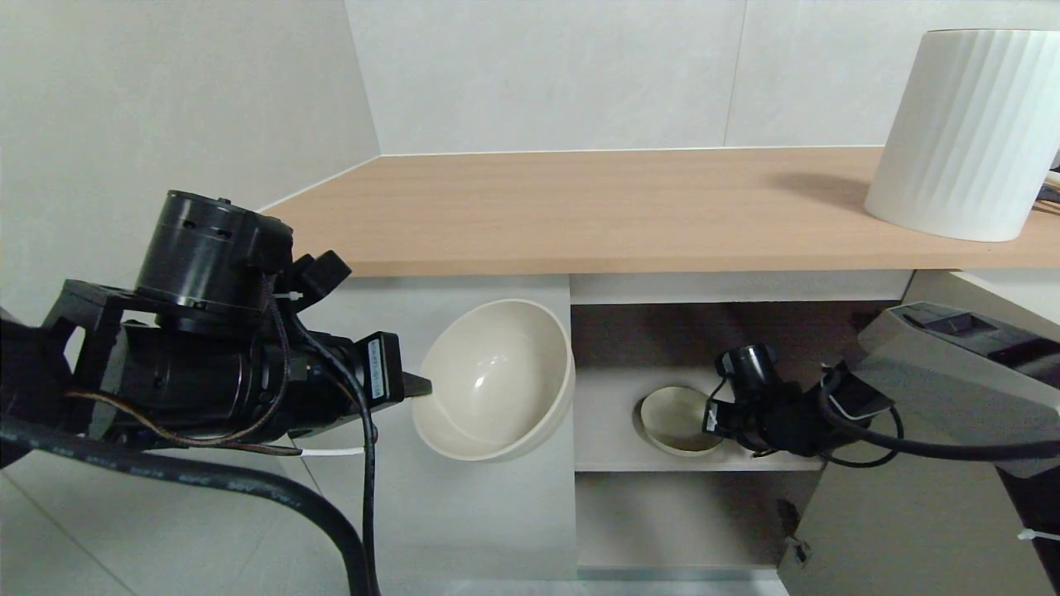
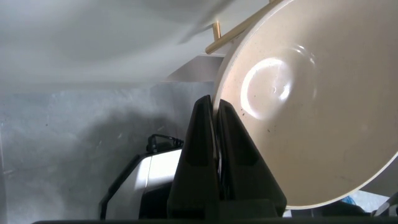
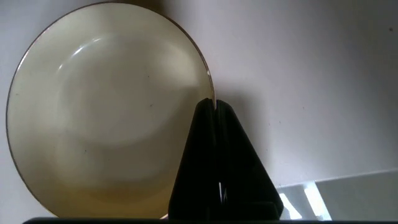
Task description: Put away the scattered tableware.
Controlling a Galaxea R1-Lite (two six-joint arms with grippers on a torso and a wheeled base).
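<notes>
Wooden countertop (image 1: 613, 207) above an open shelf (image 1: 604, 439). Large bowl (image 1: 497, 381) pinched at rim in left gripper (image 1: 414, 387), tilted, just left of shelf. Small dish (image 1: 675, 418) over shelf, rim clamped in right gripper (image 1: 714, 418). Risk: thin rim hold slipping; bowl clipping shelf's side edge.

Glossy, perhaps ceramic bowl (image 1: 497, 381); matt wood-grain countertop (image 1: 621, 207).
</notes>
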